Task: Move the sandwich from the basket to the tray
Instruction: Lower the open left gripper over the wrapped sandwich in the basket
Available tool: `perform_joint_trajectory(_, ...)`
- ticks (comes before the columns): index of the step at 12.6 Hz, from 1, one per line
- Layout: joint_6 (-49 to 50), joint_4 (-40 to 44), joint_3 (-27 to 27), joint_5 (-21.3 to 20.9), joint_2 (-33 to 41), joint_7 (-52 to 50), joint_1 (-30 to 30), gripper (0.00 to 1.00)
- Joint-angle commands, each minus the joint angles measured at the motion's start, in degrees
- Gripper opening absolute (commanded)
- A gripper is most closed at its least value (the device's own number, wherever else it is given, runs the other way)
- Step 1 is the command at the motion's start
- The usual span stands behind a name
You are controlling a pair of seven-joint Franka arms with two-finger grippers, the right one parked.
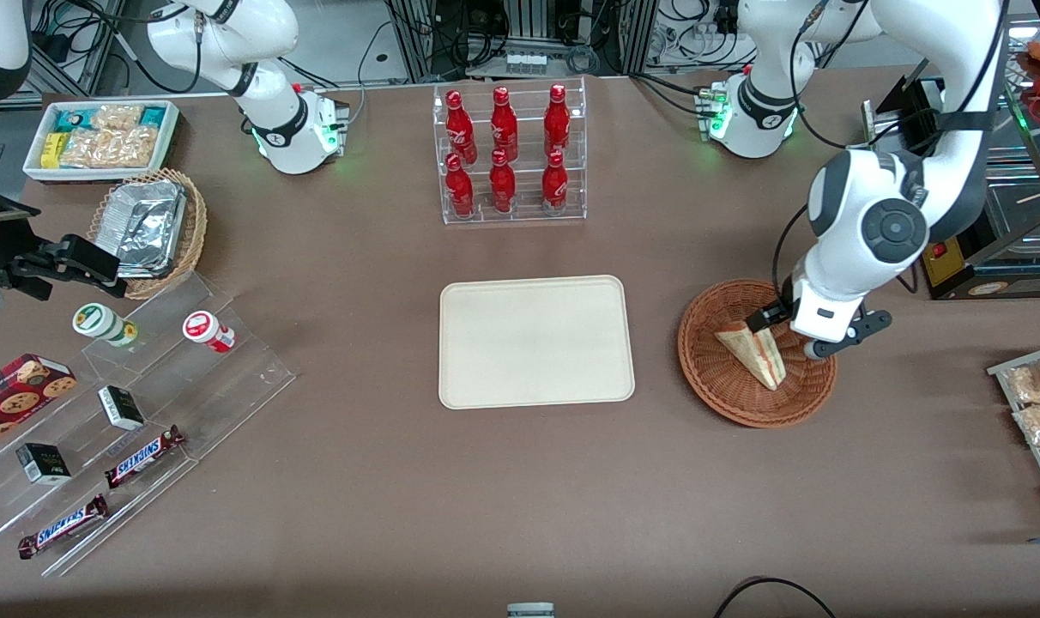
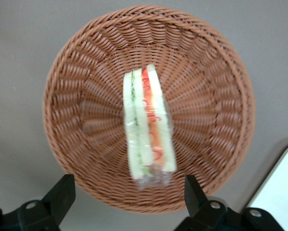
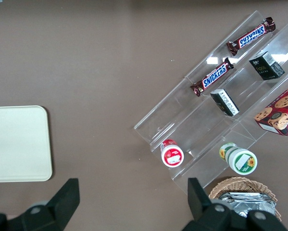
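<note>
Sandwich [image 1: 756, 353]: wrapped wedge, lies in basket, lower right-centre of front view; red/green filling edge faces up in wrist view [image 2: 148, 127].
Basket [image 1: 717, 382]: round red-brown wicker bowl, right of tray in front view; sandwich sits near its middle, long axis running from rim side toward centre.
Gripper [image 1: 786, 330]: left arm's claw, directly above basket, over wide end of sandwich. Fingers [image 2: 62, 192] spread apart, one each side of the wedge, nothing held; released state.
Step in hand (judged): approach/pre-grasp. Claw lined up w/ sandwich but not yet closed on it; pick not done, tray still bare.
Next move (judged): descend w/ fingers straddling the wedge's thin axis, close on the bread faces, lift straight up to pass basket rim, then carry sideways to tray.
Tray [image 1: 537, 341]: cream rect., frame centre in front view, just beside basket, a strip of table between; its corner shows in wrist view [image 2: 281, 192].
Edges: basket wall slopes up round the sandwich; fingers need to come down inside rim. Tray rim low, little to catch on.
Open room: table [image 1: 400, 515] brown, bare between basket and tray; path short.
Bottle rack [image 1: 511, 154]: red bottles, upper centre, well apart from path.
Snack shelves [image 1: 134, 412]: lower left, toward parked arm's end, well apart.
</note>
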State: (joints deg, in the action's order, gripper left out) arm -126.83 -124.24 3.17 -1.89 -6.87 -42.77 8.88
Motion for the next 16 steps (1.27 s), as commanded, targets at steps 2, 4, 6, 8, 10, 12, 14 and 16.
perform_joint_trajectory(2,-3.60,-0.65,-0.36,0.05,-1.65,-13.36,1.49,1.00)
perform_joint_trajectory(4,-4.31,-0.91,-0.36,0.05,-2.00,-14.71,1.49,1.00)
perform_joint_trajectory(6,-6.49,-0.91,-0.36,-0.30,-3.40,-19.60,1.67,1.00)
perform_joint_trajectory(8,-7.38,-1.27,-0.36,-0.31,-4.20,-19.98,1.58,1.00)
perform_joint_trajectory(10,-7.65,-1.44,-0.36,-0.31,-5.16,-20.25,1.49,1.00)
perform_joint_trajectory(12,-8.96,-1.79,-0.36,-0.31,-6.57,-20.33,1.49,1.00)
perform_joint_trajectory(14,-12.46,-3.19,-0.36,-0.31,-7.71,-20.25,1.41,1.00)
perform_joint_trajectory(16,-13.27,-3.64,-0.36,-0.31,-8.15,-19.98,1.41,0.83)
